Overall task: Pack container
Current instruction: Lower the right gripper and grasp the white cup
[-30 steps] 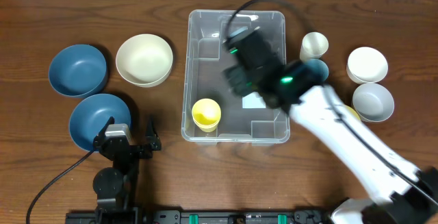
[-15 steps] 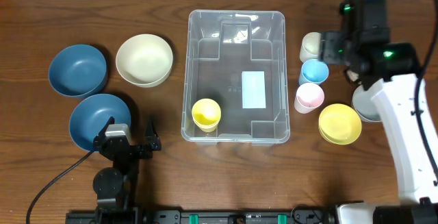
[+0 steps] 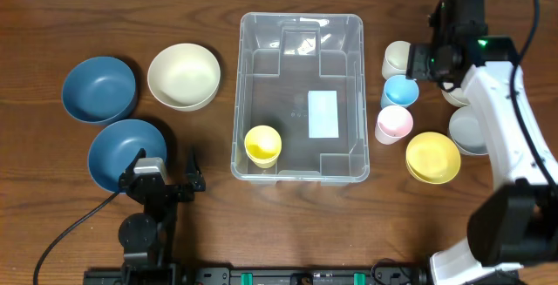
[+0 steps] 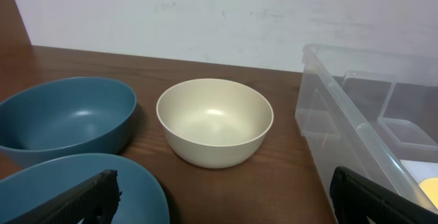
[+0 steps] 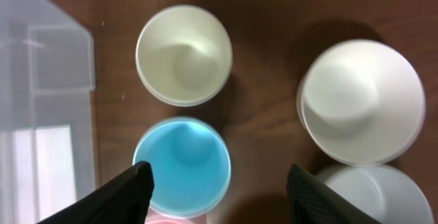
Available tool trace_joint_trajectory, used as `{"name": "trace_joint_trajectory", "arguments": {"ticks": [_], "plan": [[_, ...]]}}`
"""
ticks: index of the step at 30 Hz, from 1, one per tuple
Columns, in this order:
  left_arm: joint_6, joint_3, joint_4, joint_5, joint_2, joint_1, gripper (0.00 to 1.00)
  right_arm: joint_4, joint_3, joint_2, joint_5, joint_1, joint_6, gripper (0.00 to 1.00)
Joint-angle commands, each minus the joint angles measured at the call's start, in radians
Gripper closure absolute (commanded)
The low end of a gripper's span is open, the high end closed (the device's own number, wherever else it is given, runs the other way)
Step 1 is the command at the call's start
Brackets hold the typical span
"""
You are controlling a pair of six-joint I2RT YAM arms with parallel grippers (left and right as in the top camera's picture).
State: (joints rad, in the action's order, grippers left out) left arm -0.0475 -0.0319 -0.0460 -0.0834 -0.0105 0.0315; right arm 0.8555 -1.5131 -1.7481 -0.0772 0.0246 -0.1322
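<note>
Right tool (image 5: 219, 195) left the container (image 3: 279, 93), now spread wide above blue cup (image 5: 181, 162)

No readable text, brand, number or sign is seen in any view. A white label (image 3: 323, 114) is stuck on the base of the container (image 3: 270, 84), but nothing can be made out on it.

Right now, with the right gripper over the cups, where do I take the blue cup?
By its rim, straight down from above: the blue cup stands upright, mouth open. One finger inside, one outside on the side facing the white bowl, where the table is bare; the cream cup and pink cup crowd two other sides.
</note>
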Motion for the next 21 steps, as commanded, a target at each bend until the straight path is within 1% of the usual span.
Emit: {"name": "trace_joint_trajectory", "arguments": {"ticks": [1,6,12,15,19,21], "plan": [[0.013,0.028,-0.013,-0.011,0.000,-0.003,0.02,-0.053,0.005,-0.055,0.006,-0.007,0.025,0.40],[0.013,0.028,-0.013,-0.011,0.000,-0.003,0.02,-0.160,0.005,-0.131,0.006,-0.007,0.024,0.42],[0.013,0.028,-0.013,-0.011,0.000,-0.003,0.02,-0.240,0.005,-0.225,0.006,-0.007,0.024,0.42],[0.013,0.028,-0.013,-0.011,0.000,-0.003,0.02,-0.275,0.005,-0.266,0.003,-0.011,0.001,0.44],[0.013,0.028,-0.013,-0.011,0.000,-0.003,0.02,-0.294,0.005,-0.298,0.003,-0.021,-0.031,0.57],[0.013,0.028,-0.013,-0.011,0.000,-0.003,0.02,-0.294,0.005,-0.300,0.003,-0.028,-0.032,0.69]]}}
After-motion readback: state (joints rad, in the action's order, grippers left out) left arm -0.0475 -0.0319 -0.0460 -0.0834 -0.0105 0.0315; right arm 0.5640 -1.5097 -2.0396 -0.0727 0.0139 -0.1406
